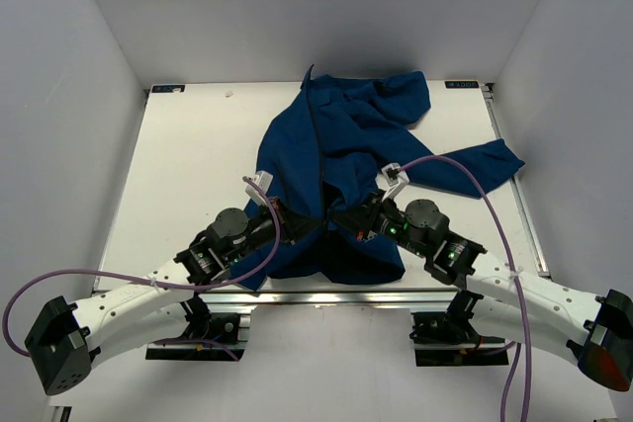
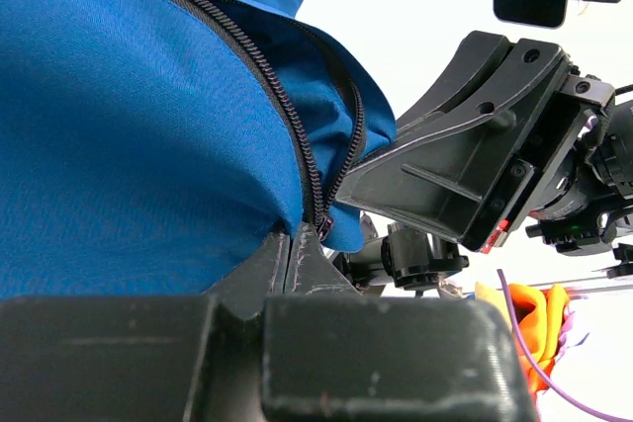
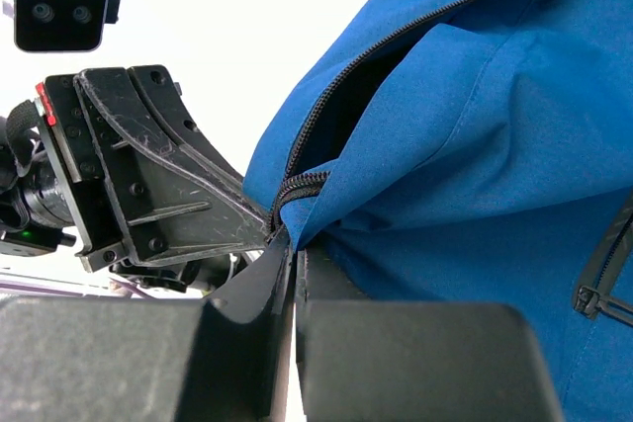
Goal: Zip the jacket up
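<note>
The royal-blue jacket (image 1: 341, 145) lies crumpled on the white table (image 1: 188, 175), one sleeve stretched to the right (image 1: 475, 165). Its dark zipper (image 1: 315, 145) runs from the collar down toward me. My left gripper (image 1: 297, 216) and right gripper (image 1: 348, 220) meet tip to tip at the jacket's near hem. In the left wrist view the left gripper (image 2: 290, 236) is shut on the fabric at the lower end of the zipper teeth (image 2: 292, 126). The right gripper (image 3: 294, 249) is shut on the blue hem edge beside the zipper (image 3: 302, 185). The slider is hidden.
Purple cables (image 1: 475, 185) loop over both arms. An orange object (image 2: 529, 318) shows low in the left wrist view. White walls enclose the table, and a metal rail (image 1: 524, 214) runs along its right edge. Each wrist view shows the other arm's gripper body (image 2: 465, 160) close by.
</note>
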Controlling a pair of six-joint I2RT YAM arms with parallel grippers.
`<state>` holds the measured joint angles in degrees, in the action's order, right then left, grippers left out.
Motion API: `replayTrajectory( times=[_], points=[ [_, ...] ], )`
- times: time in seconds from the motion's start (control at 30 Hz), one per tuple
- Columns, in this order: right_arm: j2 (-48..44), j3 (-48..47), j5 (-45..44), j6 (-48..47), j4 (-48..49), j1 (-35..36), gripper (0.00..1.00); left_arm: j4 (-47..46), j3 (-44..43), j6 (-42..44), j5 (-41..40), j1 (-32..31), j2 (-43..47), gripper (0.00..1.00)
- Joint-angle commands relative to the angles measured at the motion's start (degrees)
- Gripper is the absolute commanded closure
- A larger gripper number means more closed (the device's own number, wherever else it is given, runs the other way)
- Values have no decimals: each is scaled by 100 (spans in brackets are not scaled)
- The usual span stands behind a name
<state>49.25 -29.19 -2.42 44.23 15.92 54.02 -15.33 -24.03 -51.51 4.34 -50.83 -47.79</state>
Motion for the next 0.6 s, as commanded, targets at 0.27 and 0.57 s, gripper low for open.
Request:
replayTrajectory(
  times=[0.27, 0.57],
  points=[
    [225, -544, -1085, 1078, -115, -23, 100, 223, 30, 62, -143, -217, 165, 100],
    [102, -606, -1367, 1263, -397, -23, 100, 584, -84, 79, -873, -445, 42, 100]
  ],
)
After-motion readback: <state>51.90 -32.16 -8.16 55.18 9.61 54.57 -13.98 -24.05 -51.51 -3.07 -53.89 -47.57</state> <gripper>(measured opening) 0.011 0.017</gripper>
